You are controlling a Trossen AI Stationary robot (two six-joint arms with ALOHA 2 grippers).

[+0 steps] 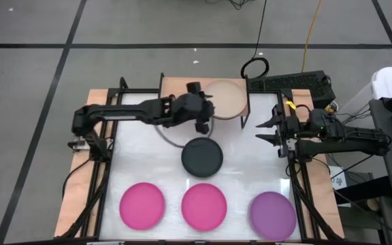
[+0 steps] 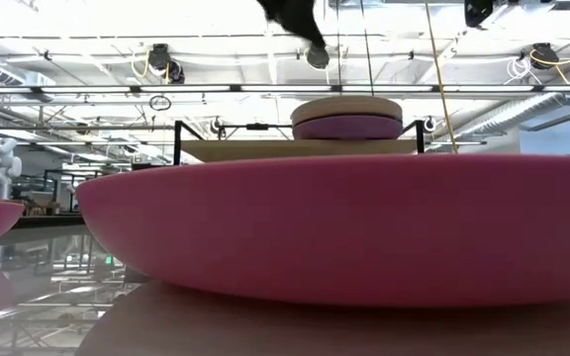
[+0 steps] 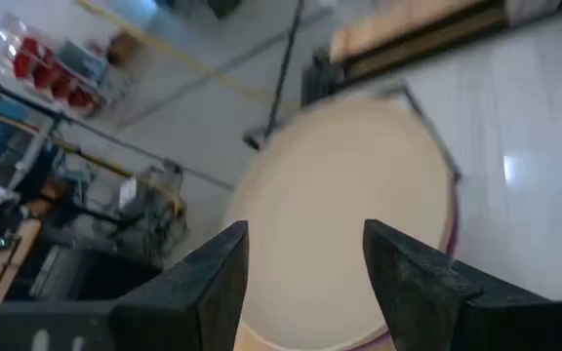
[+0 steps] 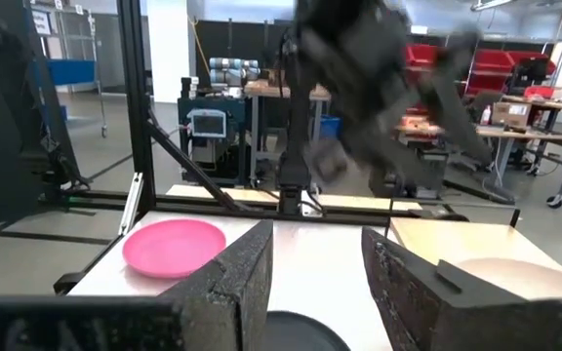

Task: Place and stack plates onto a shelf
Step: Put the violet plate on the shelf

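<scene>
The shelf stands at the table's far edge. On its right half a beige plate lies on a purple plate. A dark grey plate rests flat on the table in front of the shelf. Two hot pink plates and a purple plate lie along the near edge. My left gripper hovers open and empty over the beige plate's near-left rim. My right gripper waits open and empty to the right of the shelf.
A black power strip and a coiled cable lie beyond the shelf's right end. The shelf's left half is bare wood. In the low view the middle hot pink plate fills the foreground. White tabletop shows between the plates.
</scene>
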